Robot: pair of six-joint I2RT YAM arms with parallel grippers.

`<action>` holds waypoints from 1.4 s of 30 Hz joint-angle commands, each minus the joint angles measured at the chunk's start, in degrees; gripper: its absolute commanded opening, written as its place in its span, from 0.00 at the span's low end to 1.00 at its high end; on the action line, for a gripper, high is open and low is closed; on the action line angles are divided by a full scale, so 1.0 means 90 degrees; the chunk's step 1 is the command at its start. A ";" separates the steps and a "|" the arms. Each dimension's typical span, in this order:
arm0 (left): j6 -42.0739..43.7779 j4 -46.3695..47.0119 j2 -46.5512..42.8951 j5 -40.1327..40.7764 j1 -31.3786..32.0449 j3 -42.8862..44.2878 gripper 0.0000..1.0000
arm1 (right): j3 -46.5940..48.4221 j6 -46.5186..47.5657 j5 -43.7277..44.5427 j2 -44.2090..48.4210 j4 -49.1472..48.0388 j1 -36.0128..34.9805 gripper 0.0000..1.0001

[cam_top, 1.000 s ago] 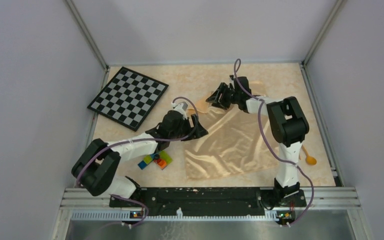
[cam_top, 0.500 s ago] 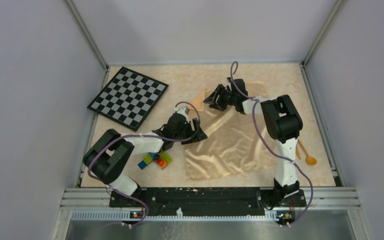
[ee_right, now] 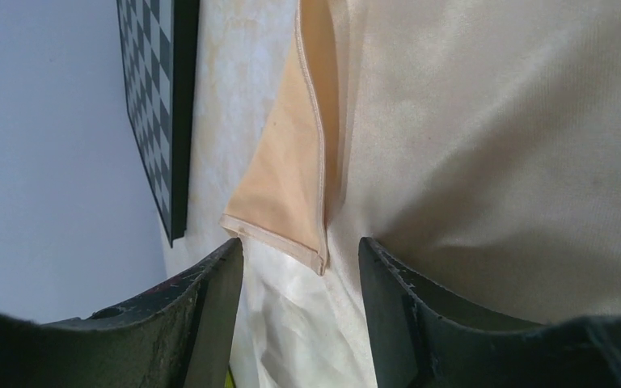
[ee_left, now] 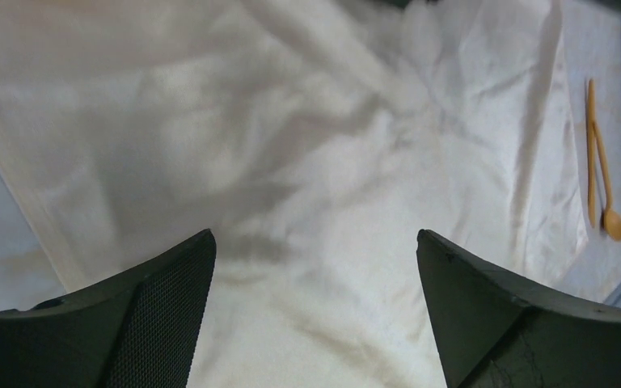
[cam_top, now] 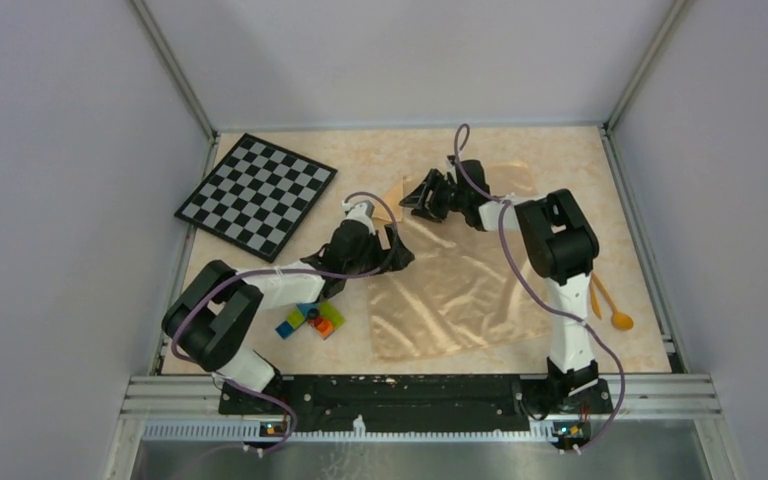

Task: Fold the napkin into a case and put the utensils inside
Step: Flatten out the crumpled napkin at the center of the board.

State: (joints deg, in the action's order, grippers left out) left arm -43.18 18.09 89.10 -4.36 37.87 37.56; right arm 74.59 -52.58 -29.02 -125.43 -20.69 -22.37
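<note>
The peach-orange napkin [cam_top: 465, 290] lies spread and wrinkled across the middle of the table, its far-left corner [cam_top: 397, 194] turned over. My left gripper [cam_top: 397, 257] hovers open over the cloth's left edge; the left wrist view shows only napkin [ee_left: 331, 137] between the wide-apart tips of that gripper [ee_left: 315, 242]. My right gripper [cam_top: 416, 199] is open at the far-left corner; in its wrist view the turned-over flap [ee_right: 291, 186] sits just ahead of the gripper [ee_right: 301, 252], unpinched. The orange-yellow utensils [cam_top: 610, 305] [ee_left: 599, 174] lie right of the cloth. No case is formed.
A black-and-white checkerboard [cam_top: 257, 192] [ee_right: 158, 105] lies at the far left. Coloured toy bricks [cam_top: 310, 320] sit beside the left arm, near the napkin's left edge. Grey walls with metal rails enclose the table on three sides.
The right gripper has moved slightly left at the napkin's turned-over corner. The left gripper's jaws have opened wider over the left edge, and its arm has shifted slightly.
</note>
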 commanded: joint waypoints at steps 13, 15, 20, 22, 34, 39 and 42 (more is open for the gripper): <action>-0.0691 0.1827 0.1404 0.1378 -0.0403 0.1316 0.97 | -0.1072 -0.0106 -0.0329 0.0863 -0.0300 0.0621 0.53; -0.0854 0.1972 0.1499 0.1313 -0.0398 0.1280 0.97 | -0.1082 -0.0163 -0.0315 0.0789 -0.0348 0.0627 0.53; -0.1362 0.2089 0.1829 0.1517 -0.0381 0.1295 0.98 | -0.1167 -0.0280 -0.0332 0.0735 -0.0531 0.0620 0.52; -0.1506 0.2439 0.2019 0.1585 -0.0390 0.1292 0.98 | -0.1227 -0.0286 -0.0295 0.0774 -0.0542 0.0621 0.51; -0.0817 0.5824 0.3376 0.2404 -0.0489 0.1624 0.95 | -0.1383 -0.0311 -0.0357 0.0774 -0.0620 0.0621 0.50; -0.0490 0.6696 0.3820 0.2294 -0.1268 0.2227 0.94 | -0.1462 -0.0292 -0.0374 0.0939 -0.0587 0.0623 0.50; -0.0306 0.7221 0.3559 0.1147 -0.1696 0.2477 0.94 | -0.1361 -0.0117 -0.0358 0.1005 -0.0353 0.0621 0.50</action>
State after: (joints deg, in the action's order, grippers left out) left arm -50.02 68.29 123.94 13.65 27.99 55.83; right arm 62.26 -55.81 -32.64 -119.63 -26.35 -16.73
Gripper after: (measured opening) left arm 0.936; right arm 0.501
